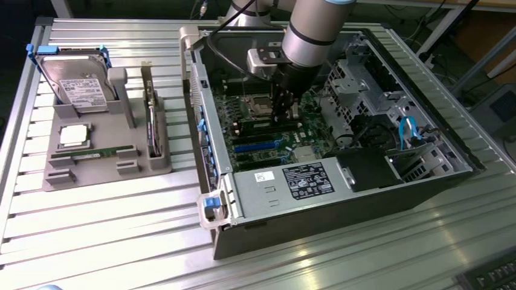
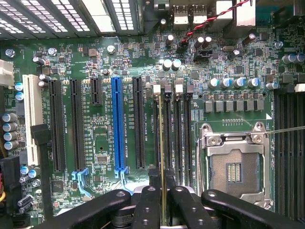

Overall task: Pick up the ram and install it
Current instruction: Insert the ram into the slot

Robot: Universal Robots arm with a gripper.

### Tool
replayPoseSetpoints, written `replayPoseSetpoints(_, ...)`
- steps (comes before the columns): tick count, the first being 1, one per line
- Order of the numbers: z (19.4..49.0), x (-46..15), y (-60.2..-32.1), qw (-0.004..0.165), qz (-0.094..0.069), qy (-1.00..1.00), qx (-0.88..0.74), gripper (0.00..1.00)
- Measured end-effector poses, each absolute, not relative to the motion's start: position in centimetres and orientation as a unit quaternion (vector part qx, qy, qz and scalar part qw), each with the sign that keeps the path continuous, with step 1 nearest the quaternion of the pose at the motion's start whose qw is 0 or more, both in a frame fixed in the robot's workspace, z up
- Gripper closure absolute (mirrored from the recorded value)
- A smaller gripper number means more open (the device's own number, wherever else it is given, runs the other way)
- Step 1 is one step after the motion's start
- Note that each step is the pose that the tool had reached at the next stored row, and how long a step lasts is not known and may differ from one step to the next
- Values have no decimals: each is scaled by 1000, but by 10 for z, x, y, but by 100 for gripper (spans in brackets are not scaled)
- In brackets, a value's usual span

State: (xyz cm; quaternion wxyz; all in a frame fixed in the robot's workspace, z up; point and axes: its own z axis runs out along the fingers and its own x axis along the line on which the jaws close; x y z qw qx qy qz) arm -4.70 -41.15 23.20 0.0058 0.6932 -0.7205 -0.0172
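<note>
The end effector (image 2: 163, 192) is clenched on the ram (image 2: 162, 143), which shows edge-on as a thin upright strip between its dark fingers (image 2: 150, 205), down inside the open computer case (image 1: 322, 205) on the bench (image 1: 121, 229). The ram stands over the motherboard (image 2: 228, 62), lined up along the row of black memory slots (image 2: 177, 138) just beside the empty processor socket (image 2: 233, 167), though whether its lower edge touches a slot is hard to tell. A second, similar stick (image 1: 91, 154) lies on the grey tray (image 1: 96, 175), well apart from the case.
</note>
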Motion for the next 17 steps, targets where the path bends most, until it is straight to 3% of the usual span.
replayPoseSetpoints(17,229,-48,-412,8,-19,-723,691,86)
